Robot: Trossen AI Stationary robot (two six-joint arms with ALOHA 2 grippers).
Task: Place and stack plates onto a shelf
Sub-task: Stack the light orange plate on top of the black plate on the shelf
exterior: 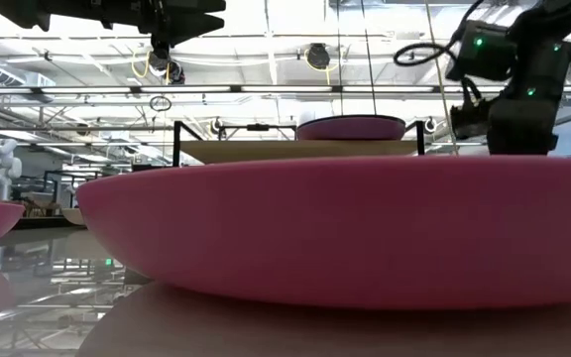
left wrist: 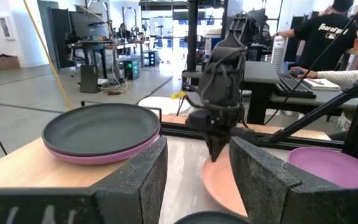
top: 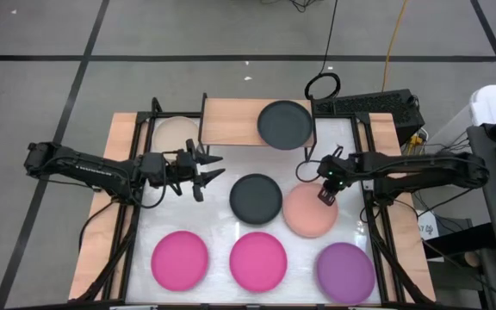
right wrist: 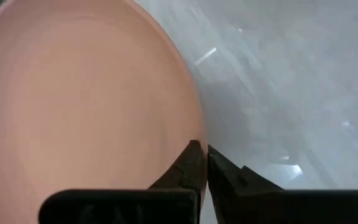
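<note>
Salmon plate (right wrist: pixel 86 106) rim under right gripper (right wrist: pixel 202 163) (fingers nearly together); left gripper (top: pixel 207 169) wide, hovering.

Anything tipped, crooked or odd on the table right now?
Only the salmon pink plate: the right gripper pinches its rim and, in the left wrist view, it sits tilted. The dark grey plate on the wood-topped shelf lies squarely on a purple one.

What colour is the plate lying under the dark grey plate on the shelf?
Purple: its rim shows beneath the dark grey plate on the shelf, best seen in the left wrist view.
</note>
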